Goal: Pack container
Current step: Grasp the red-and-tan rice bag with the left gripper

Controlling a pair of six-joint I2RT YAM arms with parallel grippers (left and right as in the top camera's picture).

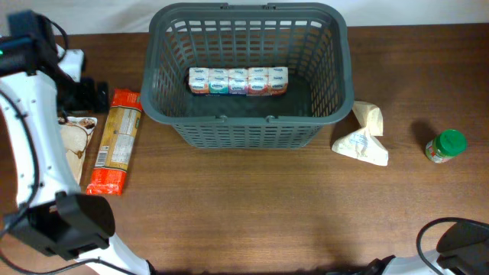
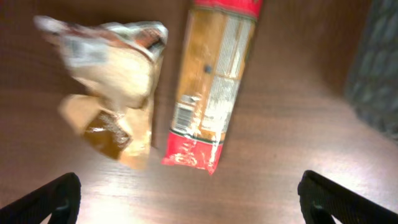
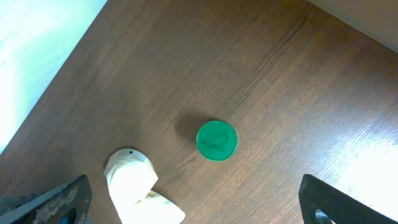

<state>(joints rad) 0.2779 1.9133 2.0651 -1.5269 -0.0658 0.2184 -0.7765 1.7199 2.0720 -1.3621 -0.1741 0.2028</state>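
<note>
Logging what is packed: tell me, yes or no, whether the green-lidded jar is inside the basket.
No: the green-lidded jar stands on the table, well to the right of the basket and outside its rim.

Boxes (image 1: 238, 81) in basket (image 1: 244, 131); pasta pkg (image 1: 116, 141) left

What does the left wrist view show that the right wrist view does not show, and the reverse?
Only the left wrist view shows the long packet with red ends, a crumpled bag lying beside it, and a blurred edge of the dark grey container. Only the right wrist view shows the jar with its green lid, seen from above, and a pale crumpled pouch. Both show the brown wooden table. In each view the camera's own gripper, the left gripper and the right gripper, is open and holds nothing.
</note>
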